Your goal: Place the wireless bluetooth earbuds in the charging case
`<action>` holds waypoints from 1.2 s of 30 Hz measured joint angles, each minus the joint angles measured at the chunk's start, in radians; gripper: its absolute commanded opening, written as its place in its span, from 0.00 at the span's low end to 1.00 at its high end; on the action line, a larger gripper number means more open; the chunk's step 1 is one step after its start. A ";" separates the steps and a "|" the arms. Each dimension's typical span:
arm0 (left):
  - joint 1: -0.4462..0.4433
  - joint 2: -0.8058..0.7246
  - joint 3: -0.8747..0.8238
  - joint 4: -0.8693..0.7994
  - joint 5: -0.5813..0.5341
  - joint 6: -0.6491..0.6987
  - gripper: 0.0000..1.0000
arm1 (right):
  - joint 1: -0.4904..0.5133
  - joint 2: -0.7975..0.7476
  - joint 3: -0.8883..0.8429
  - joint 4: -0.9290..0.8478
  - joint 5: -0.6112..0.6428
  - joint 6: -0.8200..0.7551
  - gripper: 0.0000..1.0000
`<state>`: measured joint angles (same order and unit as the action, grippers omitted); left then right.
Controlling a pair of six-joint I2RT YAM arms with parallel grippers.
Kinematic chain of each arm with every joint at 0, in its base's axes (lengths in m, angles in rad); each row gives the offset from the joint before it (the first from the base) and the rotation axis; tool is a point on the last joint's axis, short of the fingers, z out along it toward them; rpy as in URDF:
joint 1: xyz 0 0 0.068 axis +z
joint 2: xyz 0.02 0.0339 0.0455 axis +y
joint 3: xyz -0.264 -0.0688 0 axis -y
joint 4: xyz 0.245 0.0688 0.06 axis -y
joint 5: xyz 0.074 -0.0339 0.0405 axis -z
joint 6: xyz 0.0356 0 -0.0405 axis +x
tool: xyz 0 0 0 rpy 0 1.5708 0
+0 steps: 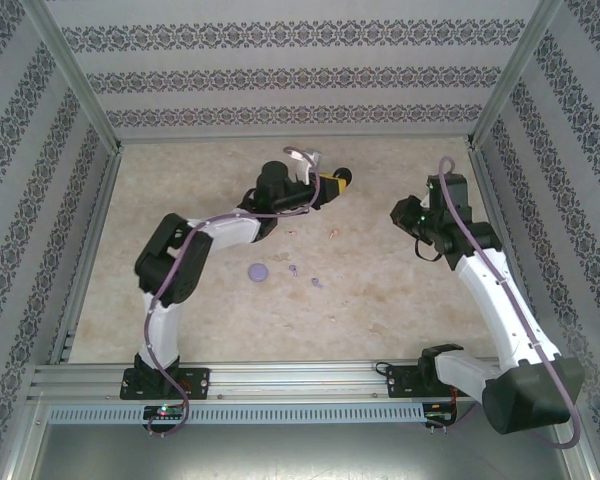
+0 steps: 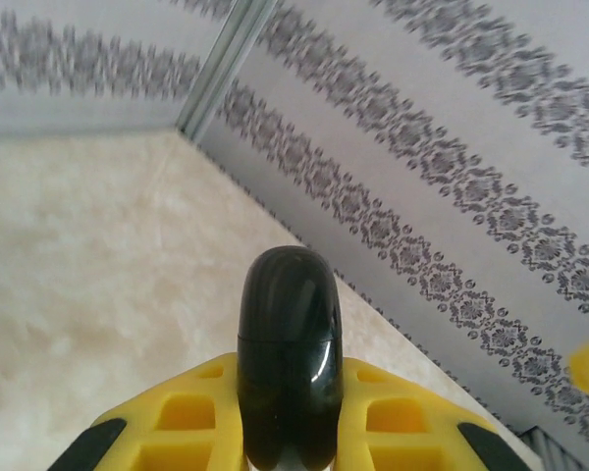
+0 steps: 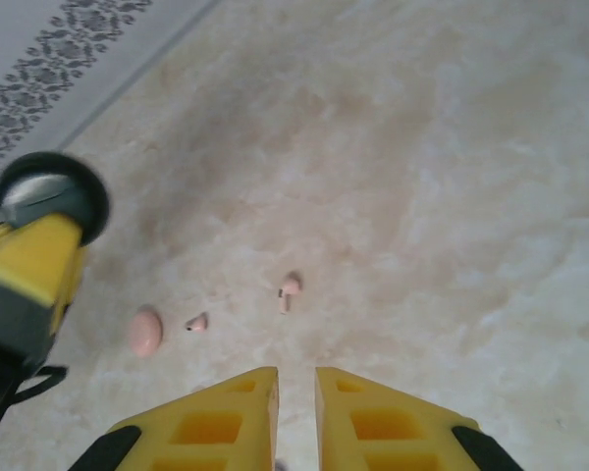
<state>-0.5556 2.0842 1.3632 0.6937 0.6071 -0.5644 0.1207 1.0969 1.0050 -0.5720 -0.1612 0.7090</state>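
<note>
**A:** What lies nearest the arm bases?

**B:** On the table (image 1: 180, 320), a flat purple case (image 1: 258, 271). Two purple earbuds (image 1: 293, 269) lie just to its right, not touching it.

**A:** And the right gripper (image 3: 294, 412)?

**B:** Its yellow fingers stand a slit apart with nothing between them, over bare table. Beyond them lie two pink earbuds (image 3: 290, 289), near each other, and a pink rounded lump (image 3: 144, 332) too blurred to name.

**A:** Anything crowding them?

**B:** The left gripper (image 2: 287, 422) hangs just left of them, clamped tight on a black case (image 2: 287, 304), raised toward the patterned wall (image 2: 452, 196). Its fingers hide the case's lower half, and I can't tell what's inside
</note>
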 measured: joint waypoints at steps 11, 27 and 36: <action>-0.159 0.354 0.337 -0.209 -0.078 -0.306 0.00 | -0.093 -0.075 -0.016 0.004 0.004 0.003 0.20; -0.204 0.490 0.655 -0.591 -0.176 -0.481 0.39 | -0.100 -0.084 -0.015 0.008 -0.038 0.026 0.38; -0.204 0.507 0.756 -0.800 -0.201 -0.464 0.41 | -0.100 -0.103 -0.011 0.008 -0.043 0.029 0.45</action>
<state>-0.7601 2.5916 2.1193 -0.1066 0.4057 -1.0286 0.0212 0.9943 0.9936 -0.5640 -0.2039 0.7383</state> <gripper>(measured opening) 0.408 0.431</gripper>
